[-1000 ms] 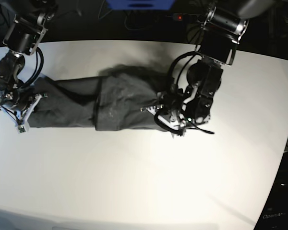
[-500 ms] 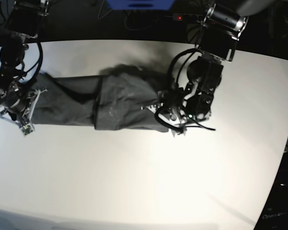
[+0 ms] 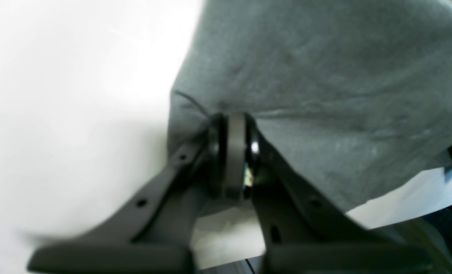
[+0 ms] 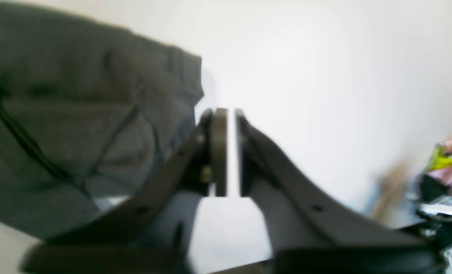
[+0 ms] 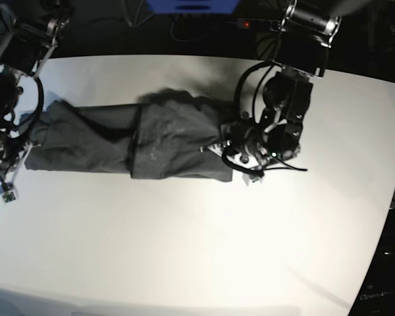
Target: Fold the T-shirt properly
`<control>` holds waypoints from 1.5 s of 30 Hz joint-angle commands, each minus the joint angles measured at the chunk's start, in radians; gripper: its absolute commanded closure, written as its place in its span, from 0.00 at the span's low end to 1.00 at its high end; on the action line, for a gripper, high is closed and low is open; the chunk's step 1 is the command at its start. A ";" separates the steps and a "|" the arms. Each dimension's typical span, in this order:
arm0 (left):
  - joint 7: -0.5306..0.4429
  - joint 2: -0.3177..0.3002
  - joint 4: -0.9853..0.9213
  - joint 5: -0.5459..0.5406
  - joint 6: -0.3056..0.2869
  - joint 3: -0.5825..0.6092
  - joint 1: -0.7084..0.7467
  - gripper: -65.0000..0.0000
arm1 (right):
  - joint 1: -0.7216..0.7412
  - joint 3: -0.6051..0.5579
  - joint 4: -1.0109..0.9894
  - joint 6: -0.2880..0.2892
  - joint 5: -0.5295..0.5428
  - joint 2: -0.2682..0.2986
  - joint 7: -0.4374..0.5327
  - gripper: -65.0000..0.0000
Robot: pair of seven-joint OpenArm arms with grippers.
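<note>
Charcoal T-shirt (image 5: 178, 138), centre-left of frame! Left gripper (image 3: 231, 120) is closed, any hold unclear; sliding it could ruck the folds. Right gripper (image 4: 229, 114) is slightly parted, empty.

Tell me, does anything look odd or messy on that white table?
The dark grey cloth T-shirt looks untidy: one part on the base view's left is creased, with a diagonal ridge, and its outline is uneven. I can't see any damage.
</note>
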 commanded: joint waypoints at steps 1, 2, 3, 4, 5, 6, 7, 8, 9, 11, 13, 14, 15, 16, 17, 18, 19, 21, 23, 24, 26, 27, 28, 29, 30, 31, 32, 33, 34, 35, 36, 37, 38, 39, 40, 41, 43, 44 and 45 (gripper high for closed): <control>0.016 -0.027 -0.041 0.130 0.028 0.000 0.037 0.95 | 0.037 0.005 -0.009 -0.001 -0.003 0.016 -0.008 0.79; 0.016 -0.027 -0.040 0.130 0.028 0.000 0.037 0.95 | 0.053 0.005 -0.035 -0.001 -0.003 0.016 -0.018 0.71; 0.016 -0.027 -0.040 0.130 0.028 0.000 0.039 0.95 | 0.065 0.005 -0.060 -0.001 -0.003 0.016 -0.026 0.65; 0.016 -0.027 -0.040 0.130 0.028 0.000 0.045 0.95 | 0.074 0.005 -0.081 -0.001 -0.003 0.016 -0.031 0.57; 0.016 -0.027 -0.040 0.130 0.028 0.000 0.046 0.95 | 0.082 0.005 -0.104 -0.001 -0.003 0.016 -0.029 0.50; 0.016 -0.027 -0.040 0.130 0.028 0.000 0.046 0.95 | 0.090 0.005 -0.121 -0.001 -0.003 0.016 -0.028 0.45; 0.016 -0.027 -0.038 0.130 0.028 0.000 0.046 0.95 | 0.094 0.007 -0.132 -0.001 -0.003 0.015 -0.029 0.40; 0.016 -0.027 -0.035 0.130 0.028 0.000 0.048 0.95 | 0.094 0.007 -0.135 -0.001 -0.003 0.013 -0.032 0.36; 0.016 -0.027 -0.035 0.130 0.028 0.000 0.048 0.95 | 0.100 0.007 -0.138 -0.001 -0.003 0.013 -0.040 0.32; 0.016 -0.028 -0.040 0.130 0.028 0.000 0.048 0.95 | 0.116 0.007 -0.141 -0.001 -0.003 0.013 -0.072 0.25; 0.016 -0.039 -0.037 0.130 0.028 -0.001 0.048 0.95 | 0.126 0.011 -0.141 -0.001 -0.001 0.013 -0.100 0.20; 0.016 -0.041 -0.033 0.130 0.028 -0.001 0.048 0.95 | 0.130 0.022 -0.141 -0.001 -0.001 0.013 -0.104 0.18; 0.016 -0.041 -0.032 0.130 0.028 -0.001 0.048 0.95 | 0.130 0.031 -0.141 -0.001 -0.001 0.013 -0.109 0.16; 0.016 -0.044 -0.032 0.130 0.028 -0.001 0.048 0.95 | 0.131 0.039 -0.141 -0.001 -0.001 0.013 -0.110 0.15; 0.016 -0.044 -0.035 0.130 0.028 -0.001 0.048 0.95 | 0.140 0.045 -0.141 -0.001 0.007 0.013 -0.112 0.13; 0.016 -0.045 -0.033 0.130 0.028 -0.001 0.048 0.95 | 0.145 0.051 -0.147 -0.001 0.023 0.013 -0.113 0.11; 0.016 -0.045 -0.032 0.130 0.028 -0.001 0.048 0.95 | 0.149 0.061 -0.164 -0.001 0.048 0.016 -0.115 0.10; 0.016 -0.045 -0.032 0.130 0.028 -0.001 0.046 0.95 | 0.160 0.105 -0.225 -0.001 0.106 0.032 -0.138 0.06; 0.016 -0.045 -0.032 0.130 0.028 -0.001 0.046 0.95 | 0.185 0.149 -0.300 -0.001 0.191 0.061 -0.169 0.05; 0.016 -0.045 -0.032 0.130 0.028 -0.001 0.046 0.95 | 0.194 0.156 -0.342 -0.001 0.235 0.073 -0.176 0.04; 0.016 -0.045 -0.032 0.130 0.028 -0.001 0.046 0.95 | 0.205 0.162 -0.422 -0.001 0.340 0.119 -0.179 0.04; 0.016 -0.045 -0.032 0.130 0.028 -0.001 0.046 0.95 | 0.214 0.156 -0.451 -0.001 0.396 0.138 -0.179 0.04; 0.016 -0.045 -0.033 0.130 0.028 -0.001 0.046 0.95 | 0.219 0.156 -0.474 -0.001 0.436 0.150 -0.179 0.04; 0.016 -0.045 -0.033 0.130 0.028 -0.001 0.046 0.95 | 0.222 0.159 -0.494 -0.001 0.468 0.159 -0.179 0.04; 0.016 -0.047 -0.033 0.130 0.028 -0.001 0.045 0.95 | 0.223 0.159 -0.511 -0.001 0.501 0.171 -0.178 0.04; 0.016 -0.047 -0.033 0.130 0.028 -0.001 0.045 0.95 | 0.223 0.160 -0.526 -0.001 0.525 0.190 -0.178 0.04; 0.016 -0.048 -0.035 0.130 0.028 -0.001 0.045 0.95 | 0.223 0.160 -0.538 -0.001 0.545 0.204 -0.176 0.04; 0.016 -0.054 -0.038 0.130 0.028 -0.001 0.046 0.95 | 0.223 0.160 -0.549 -0.001 0.568 0.214 -0.173 0.04; 0.016 -0.062 -0.038 0.130 0.028 -0.001 0.046 0.95 | 0.223 0.160 -0.552 -0.001 0.587 0.222 -0.172 0.04; 0.016 -0.067 -0.038 0.130 0.028 -0.001 0.046 0.95 | 0.223 0.162 -0.552 -0.001 0.600 0.223 -0.172 0.04; 0.016 -0.068 -0.038 0.130 0.028 -0.001 0.046 0.95 | 0.223 0.162 -0.552 -0.001 0.610 0.230 -0.170 0.04; 0.016 -0.068 -0.038 0.130 0.028 -0.001 0.046 0.95 | 0.223 0.162 -0.555 -0.001 0.617 0.242 -0.169 0.04; 0.016 -0.068 -0.038 0.130 0.028 -0.001 0.046 0.95 | 0.220 0.162 -0.555 -0.001 0.623 0.247 -0.169 0.04; 0.016 -0.070 -0.038 0.130 0.028 -0.001 0.046 0.95 | 0.217 0.162 -0.555 -0.001 0.626 0.250 -0.169 0.04; 0.016 -0.076 -0.038 0.130 0.028 -0.001 0.046 0.95 | 0.215 0.162 -0.555 -0.001 0.630 0.251 -0.169 0.04; 0.014 -0.082 -0.040 0.130 0.028 -0.001 0.046 0.95 | 0.215 0.162 -0.555 -0.001 0.630 0.251 -0.169 0.04; 0.013 -0.088 -0.040 0.130 0.028 -0.001 0.046 0.95 | 0.203 0.163 -0.557 -0.001 0.630 0.251 -0.169 0.04; 0.004 -0.090 -0.038 0.130 0.028 -0.001 0.046 0.95 | 0.194 0.163 -0.557 -0.001 0.633 0.251 -0.169 0.04; -0.006 -0.090 -0.038 0.130 0.028 -0.001 0.046 0.95 | 0.185 0.174 -0.557 -0.001 0.633 0.247 -0.169 0.04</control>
